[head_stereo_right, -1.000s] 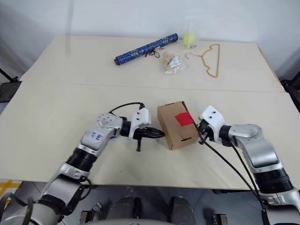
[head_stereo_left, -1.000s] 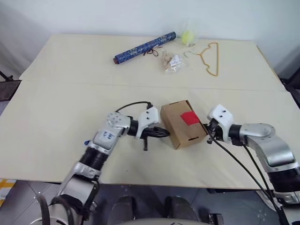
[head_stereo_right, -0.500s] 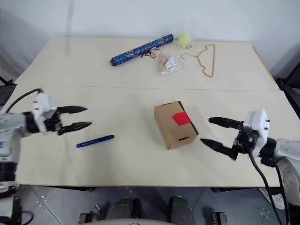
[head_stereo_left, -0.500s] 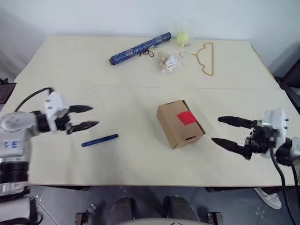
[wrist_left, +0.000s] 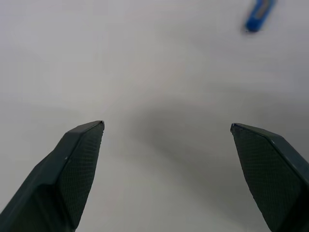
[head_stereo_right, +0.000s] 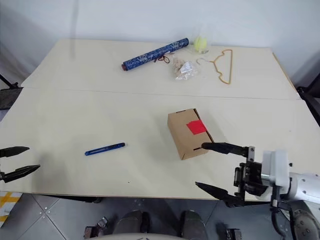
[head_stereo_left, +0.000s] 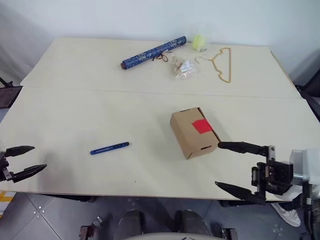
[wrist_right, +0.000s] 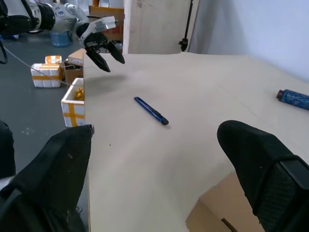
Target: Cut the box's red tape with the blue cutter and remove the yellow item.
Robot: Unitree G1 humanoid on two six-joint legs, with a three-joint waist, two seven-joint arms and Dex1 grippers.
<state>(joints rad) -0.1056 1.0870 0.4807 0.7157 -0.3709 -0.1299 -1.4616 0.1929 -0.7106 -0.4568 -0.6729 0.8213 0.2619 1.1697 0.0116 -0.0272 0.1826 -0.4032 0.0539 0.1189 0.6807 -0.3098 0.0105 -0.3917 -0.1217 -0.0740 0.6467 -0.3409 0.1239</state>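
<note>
a second ago both claws were pressed in close at the box [head_stereo_left: 194, 132], one on each side; now they have drawn right away from it and let go. the left claw [head_stereo_left: 22, 160] hovers over the near left part of the bench [head_stereo_left: 75, 110], fingers spread wide and holding nothing. the right claw [head_stereo_left: 240, 167] sits at the near right edge, just beside the box's near corner but not touching it, also fully released and empty.

the blue cutter [head_stereo_left: 109, 148] now lies bare on the bench, to the left of the box and well apart from it, between the box and the left claw. the box rests closed, slightly skewed, with the red tape [head_stereo_left: 202, 126] intact across its top. the yellow item is presumably inside (nothing of it shows).

my reading: this looks like a reset, with no cutting done yet. the next step would be picking up the cutter, probably with the left claw since it lies on that side.

the bench is pale cream, two boards butted together with a seam running across. along the far side lie a patterned blue roll [head_stereo_left: 153, 51], a small clear bag [head_stereo_left: 184, 67], a pale ball in wrap [head_stereo_left: 200, 40] and a tan wire hanger [head_stereo_left: 222, 62]. behind is a plain white wall; the right wrist view catches small boxes [wrist_right: 73, 100] on a grey floor.
</note>
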